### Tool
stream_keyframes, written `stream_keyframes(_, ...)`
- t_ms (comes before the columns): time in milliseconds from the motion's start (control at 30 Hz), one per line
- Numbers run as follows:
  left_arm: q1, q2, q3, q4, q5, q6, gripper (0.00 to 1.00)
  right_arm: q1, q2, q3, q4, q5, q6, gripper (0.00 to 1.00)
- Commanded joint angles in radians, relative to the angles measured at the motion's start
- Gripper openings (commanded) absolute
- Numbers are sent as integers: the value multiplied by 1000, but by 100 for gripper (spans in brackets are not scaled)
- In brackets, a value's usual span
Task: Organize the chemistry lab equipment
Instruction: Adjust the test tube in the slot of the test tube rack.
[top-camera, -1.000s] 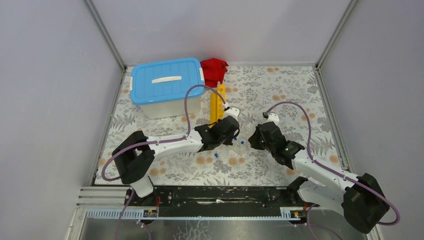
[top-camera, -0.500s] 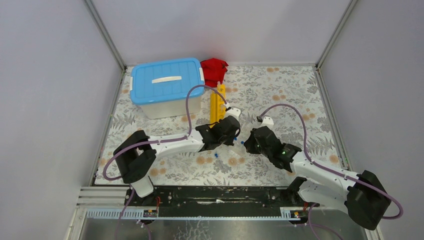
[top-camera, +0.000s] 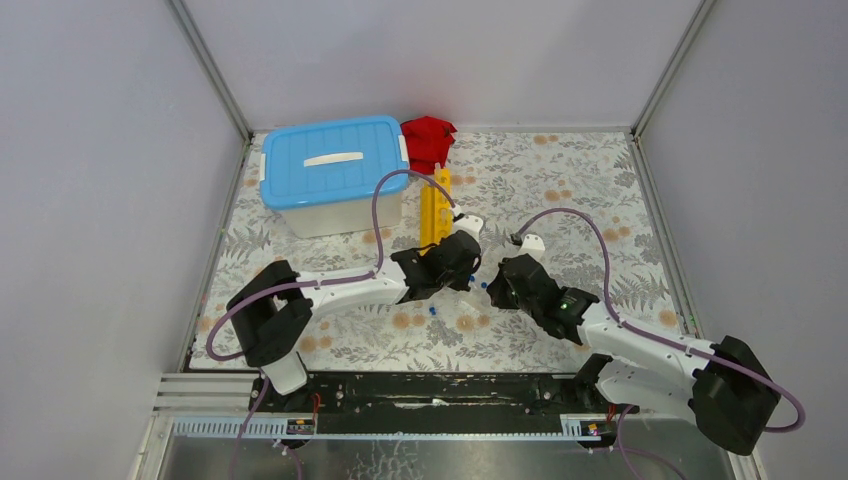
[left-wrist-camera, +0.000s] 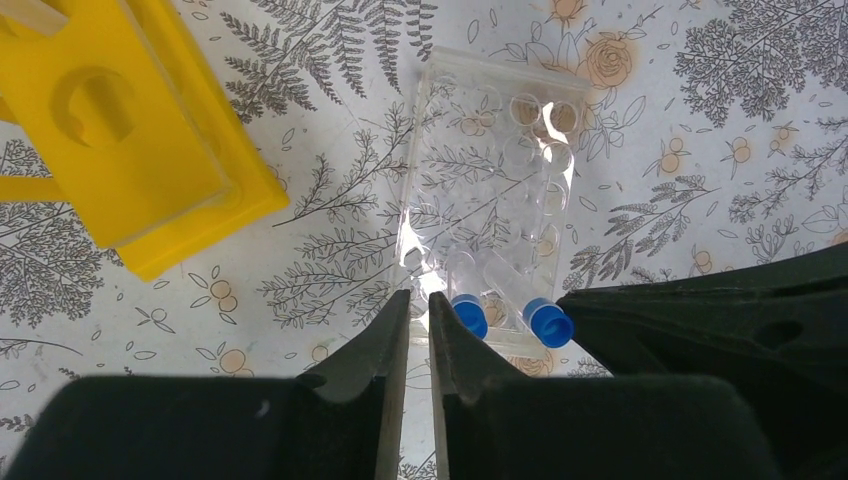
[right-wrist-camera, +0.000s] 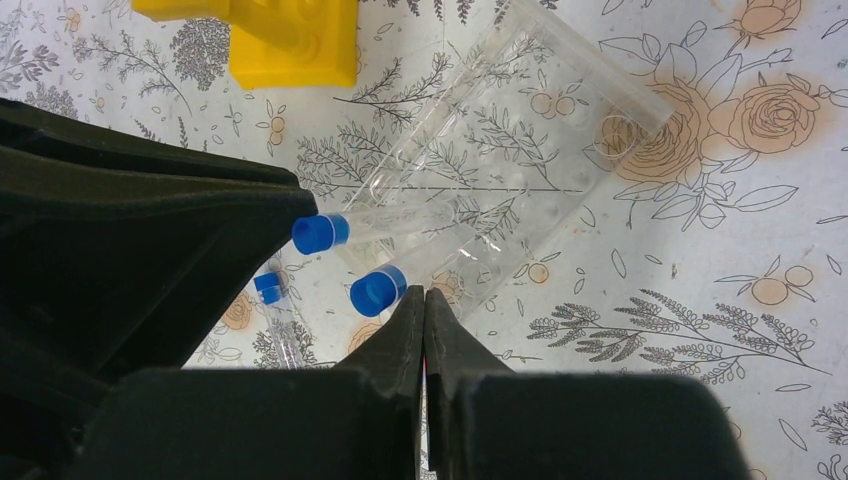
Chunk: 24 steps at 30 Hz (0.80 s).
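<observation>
A clear tube holder (left-wrist-camera: 490, 170) lies flat on the floral mat, with two blue-capped tubes (left-wrist-camera: 468, 316) in its near end. My left gripper (left-wrist-camera: 419, 297) is nearly shut above the holder's near left corner, with only a thin slit between its fingers. My right gripper (right-wrist-camera: 424, 293) is shut and empty. Its tips sit beside the cap of one seated tube (right-wrist-camera: 378, 291) at the holder's (right-wrist-camera: 500, 170) edge. The two grippers, left (top-camera: 470, 280) and right (top-camera: 492, 285), meet over the holder mid-table. Another capped tube (right-wrist-camera: 272, 300) lies loose on the mat.
A long yellow holed rack (top-camera: 434, 210) lies just behind the left gripper. The white blue-lidded tub (top-camera: 335, 170) stands at the back left. A red cloth (top-camera: 428, 140) is bunched against the back wall. Grey walls close in the mat on three sides.
My right arm has slid left toward the holder, ending close to the left gripper. The left arm has stayed almost still.
</observation>
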Motion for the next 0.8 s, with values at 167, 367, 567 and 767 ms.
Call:
stream_keyframes(167,7,21,32,62,30,-8,18,13,7,48,23,33,8,0)
stream_keyframes(367,7,28,38,62,33,-10,17,14,12,52,26,34,7,0)
stream_keyframes(567,7,37,51,63,36,-10,17,15,18,54,30,33,7,0)
stream_keyframes(767,7,51,68,62,38,-10,17,15,20,54,32,34,6,0)
